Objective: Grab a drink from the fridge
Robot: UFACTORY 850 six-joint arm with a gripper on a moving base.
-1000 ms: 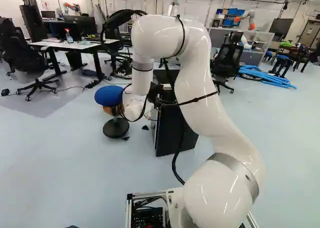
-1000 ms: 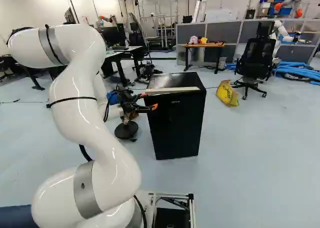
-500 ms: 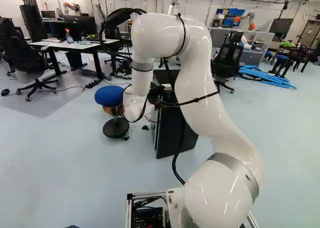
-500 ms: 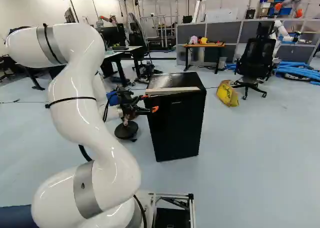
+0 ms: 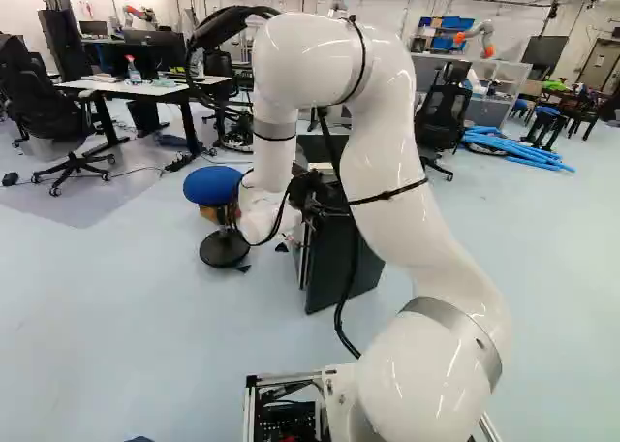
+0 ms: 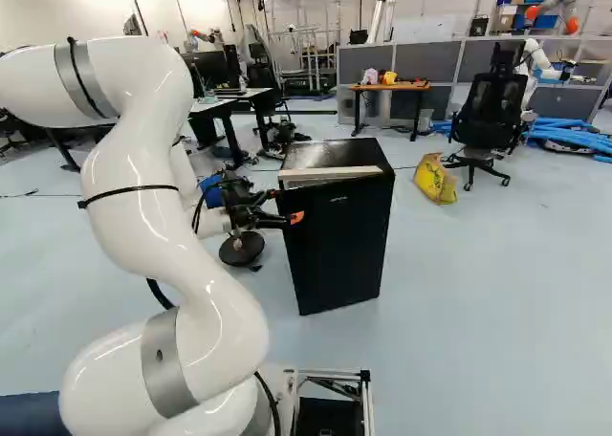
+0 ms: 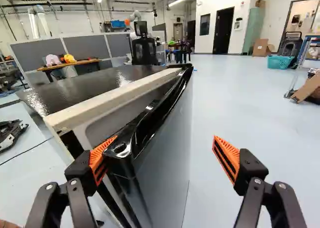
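And there on the left stood the blue stool (image 5: 213, 184), just beside the wrist, where a careless swing of the arm (image 5: 387, 161) could have bumped it! The gripper (image 7: 165, 143) had its fingers wide apart, gripping nothing: the far finger (image 7: 101, 158) at the free edge of the door (image 7: 165, 163), the near finger (image 7: 227, 158) out over open floor. With so little hooked behind that edge, a sharp pull risked a slip, and the door swinging shut; a crooked one could have dragged the fridge (image 6: 337, 226) itself. No drink in sight, probably inside, the door only ajar! The front edge needed clear floor nearer the base, and it had some; farther right, the yellow bag (image 6: 435, 180) lay well apart.
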